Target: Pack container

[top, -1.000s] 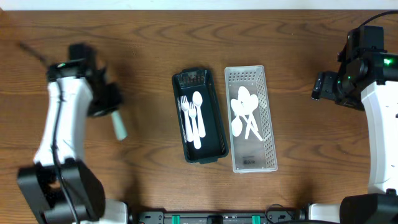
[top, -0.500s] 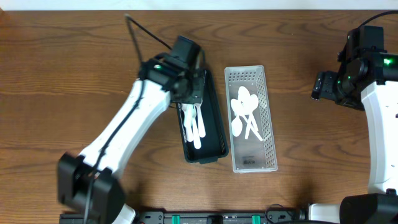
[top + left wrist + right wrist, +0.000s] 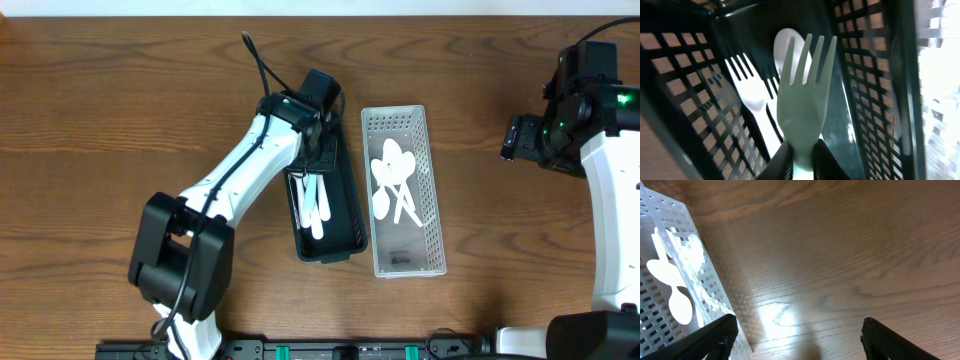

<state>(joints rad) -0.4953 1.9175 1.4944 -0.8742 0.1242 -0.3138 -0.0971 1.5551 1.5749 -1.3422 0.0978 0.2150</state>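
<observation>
I am pinching a pale green fork [image 3: 805,85] by its handle in my left gripper [image 3: 322,138], reaching into the far end of the dark bin [image 3: 335,250] at the middle of the bench [image 3: 120,60]. I judge I am placing it: next I am needing to lower it beside the white forks [image 3: 752,100] and let go. Just right, the white bin [image 3: 395,122] is holding spoons [image 3: 393,185]. My right gripper [image 3: 515,138] is hanging spread and empty near the bench's right edge. The overhead view is hiding the green fork's head under my wrist, while the left wrist view is showing its tines clearly. The right wrist view is adding only bare wood and the white bin's corner.
</observation>
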